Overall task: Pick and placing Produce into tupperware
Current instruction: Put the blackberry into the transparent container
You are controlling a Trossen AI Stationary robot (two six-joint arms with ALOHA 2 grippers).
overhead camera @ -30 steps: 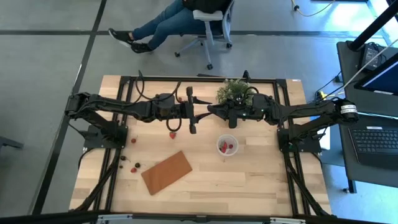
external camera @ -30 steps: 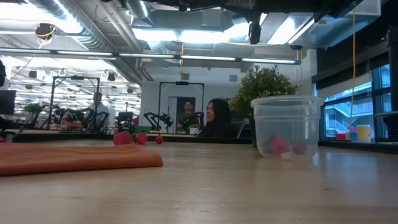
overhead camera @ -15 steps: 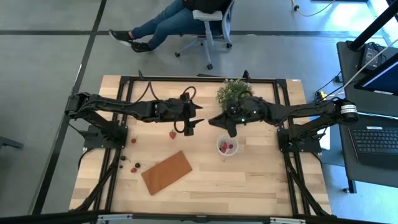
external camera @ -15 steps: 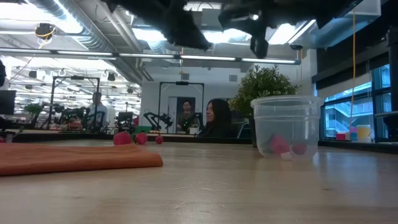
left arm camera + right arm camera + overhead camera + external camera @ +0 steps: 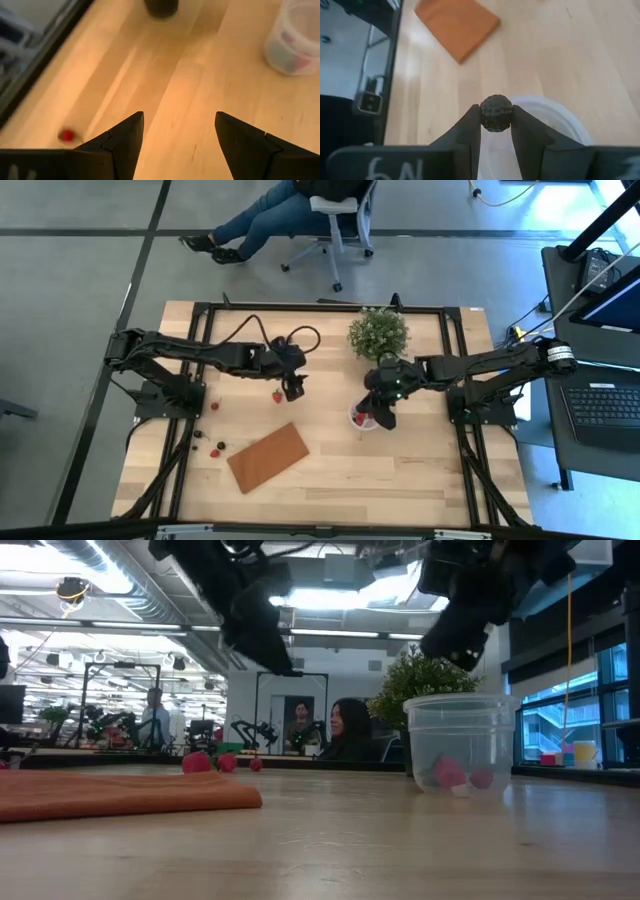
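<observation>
Now right tool [image 5: 496,125] pinches a dark berry [image 5: 496,113] directly above the tupperware [image 5: 555,120], arm bent in from the desk's right side, beside the plant [image 5: 377,332]. Left tool [image 5: 175,135] spread wide, empty, angled down over bare desk [image 5: 200,85] near a red strawberry piece [image 5: 66,135].

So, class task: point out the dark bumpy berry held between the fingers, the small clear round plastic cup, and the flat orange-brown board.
Dark bumpy berry [image 5: 496,113], right wrist view, centre.
Clear plastic cup [image 5: 461,708], low view, wall.
Orange-brown board [image 5: 268,457], high view, middle.
</observation>
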